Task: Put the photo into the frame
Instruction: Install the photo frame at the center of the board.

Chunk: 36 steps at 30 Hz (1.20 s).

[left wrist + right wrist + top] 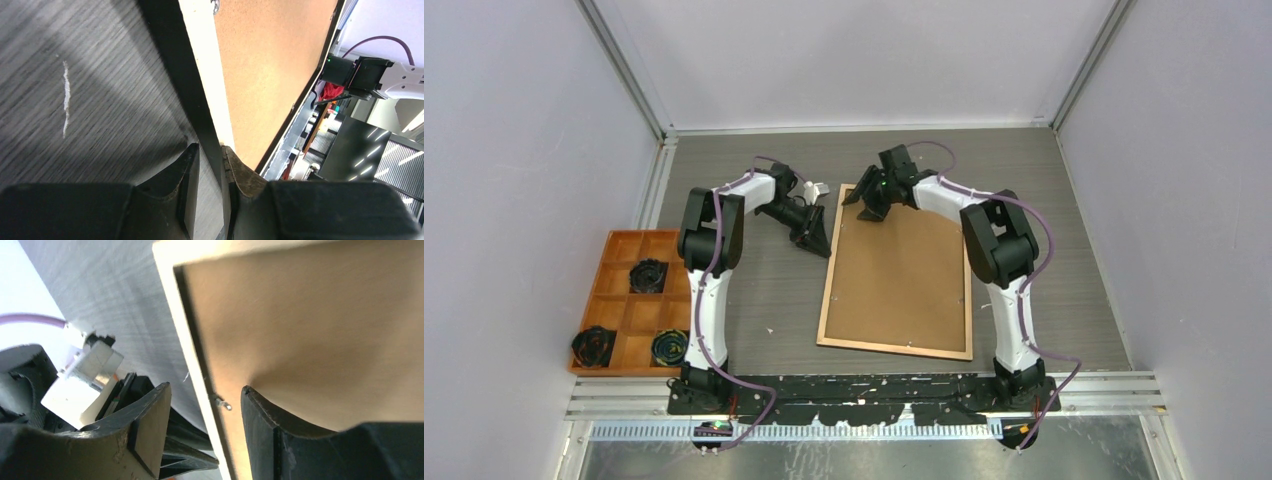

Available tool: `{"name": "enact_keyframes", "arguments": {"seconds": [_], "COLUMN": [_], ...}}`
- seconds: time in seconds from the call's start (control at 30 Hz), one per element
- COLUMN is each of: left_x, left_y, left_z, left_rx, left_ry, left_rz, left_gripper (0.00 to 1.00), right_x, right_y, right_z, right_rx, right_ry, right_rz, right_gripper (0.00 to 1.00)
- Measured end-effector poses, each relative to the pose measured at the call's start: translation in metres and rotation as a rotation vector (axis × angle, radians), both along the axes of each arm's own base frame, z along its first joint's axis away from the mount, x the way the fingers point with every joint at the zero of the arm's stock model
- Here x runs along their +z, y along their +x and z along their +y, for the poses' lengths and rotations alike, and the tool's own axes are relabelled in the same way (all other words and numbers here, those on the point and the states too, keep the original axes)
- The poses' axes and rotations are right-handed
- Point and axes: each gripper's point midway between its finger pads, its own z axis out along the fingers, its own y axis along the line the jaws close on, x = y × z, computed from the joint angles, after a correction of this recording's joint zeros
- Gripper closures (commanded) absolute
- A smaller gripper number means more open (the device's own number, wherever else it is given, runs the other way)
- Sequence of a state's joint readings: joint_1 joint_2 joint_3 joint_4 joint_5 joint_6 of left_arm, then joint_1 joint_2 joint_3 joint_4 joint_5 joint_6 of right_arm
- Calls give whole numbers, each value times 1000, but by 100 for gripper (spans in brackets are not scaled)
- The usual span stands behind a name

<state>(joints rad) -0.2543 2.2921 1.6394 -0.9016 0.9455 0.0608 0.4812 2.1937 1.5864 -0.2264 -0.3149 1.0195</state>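
Observation:
The frame [827,290] lies back-up on the table, its light wood rails around a brown backing board [899,270]. The photo is hidden. My left gripper [816,240] is at the frame's left rail, near the middle. In the left wrist view its fingers [235,167] are shut on that thin rail [200,75]. My right gripper [864,210] hovers at the frame's far left corner. In the right wrist view it [206,387] stands open astride the rail [185,330]. A small metal tab [222,402] on the board [300,320] sits between its fingers.
An orange compartment tray [619,245] holding black coiled parts [648,275] sits at the left of the table. White walls close in the back and both sides. A metal rail [874,405] runs along the near edge by the arm bases.

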Motion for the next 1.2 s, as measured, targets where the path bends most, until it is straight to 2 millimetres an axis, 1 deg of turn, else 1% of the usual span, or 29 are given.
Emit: {"name": "enact_keyframes", "arguments": {"seconds": [0.03,0.07,0.1,0.23,0.3,0.33,0.4,0.47,0.63,0.77,1.2], "left_x": [0,0,0,0,0,0,0,0,0,0,0], "left_y": [0,0,0,0,0,0,0,0,0,0,0], "left_z": [0,0,0,0,0,0,0,0,0,0,0], "left_rx": [0,0,0,-3,-3,-3,-3,-4,-6,-9,-18], "left_ry": [0,1,0,2,2,2,2,2,2,2,0], "left_rz": [0,0,-1,-5,-5,-5,-5,-6,-10,-14,-26], "left_gripper": [77,77,77,78,78,78,78,78,78,78,78], "right_x": [1,4,5,14,14,13,10,8,4,-6,-7], "right_y": [4,14,15,36,45,50,53,53,50,50,66], "right_z": [-7,-27,-30,-83,-103,-114,-125,-127,-121,-119,-120], "right_rx": [-14,-52,-57,-164,-210,-231,-252,-255,-245,-242,-266], "right_ry": [-9,-31,-34,-80,-101,-115,-143,-163,-184,-198,-209], "right_rz": [-5,-19,-21,-58,-68,-72,-75,-78,-81,-69,-95], "right_gripper": [42,42,42,42,42,42,43,43,45,47,53]}}
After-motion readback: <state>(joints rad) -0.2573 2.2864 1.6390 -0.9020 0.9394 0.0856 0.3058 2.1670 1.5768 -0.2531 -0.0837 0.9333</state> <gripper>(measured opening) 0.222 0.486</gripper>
